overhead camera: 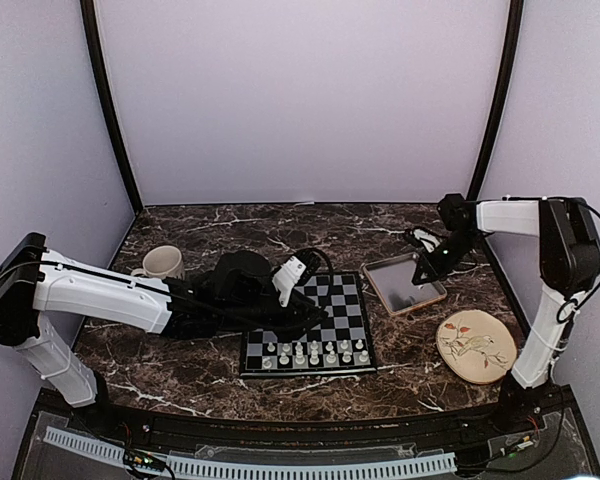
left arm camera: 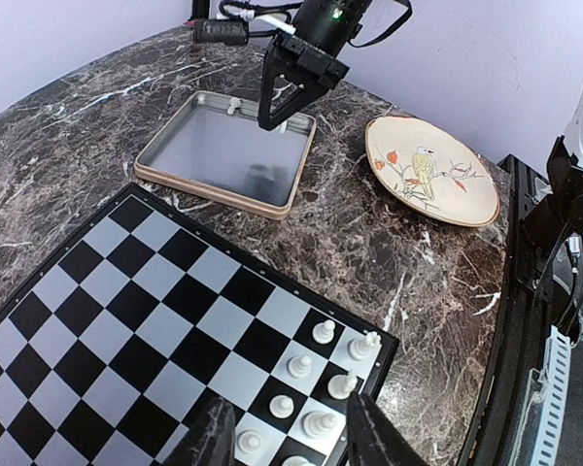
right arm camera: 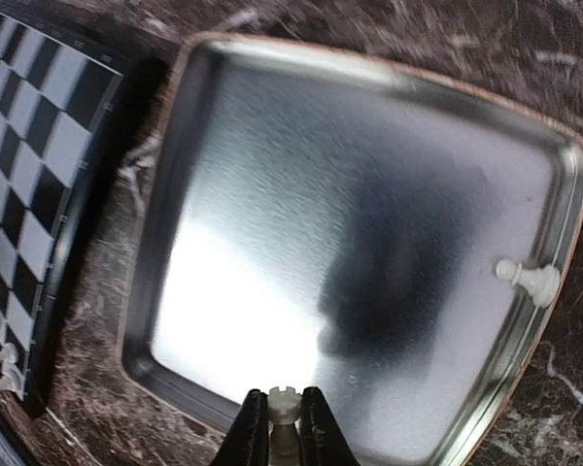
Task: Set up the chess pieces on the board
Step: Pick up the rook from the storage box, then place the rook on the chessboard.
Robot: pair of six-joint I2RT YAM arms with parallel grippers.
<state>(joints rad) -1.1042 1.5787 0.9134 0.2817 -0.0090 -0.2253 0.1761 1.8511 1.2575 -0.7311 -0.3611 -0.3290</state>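
Rook (right arm camera: pixel 283 398), base hidden, sits pinched in right gripper (right arm camera: pixel 285 427).

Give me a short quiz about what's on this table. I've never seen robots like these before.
1. True or false: the right gripper is gripping a white chess piece.
2. What lies loose inside the metal tray? A) a white pawn B) a spoon C) a coin
3. What animal is painted on the round plate?

Key: 1 true; 2 A; 3 a bird.
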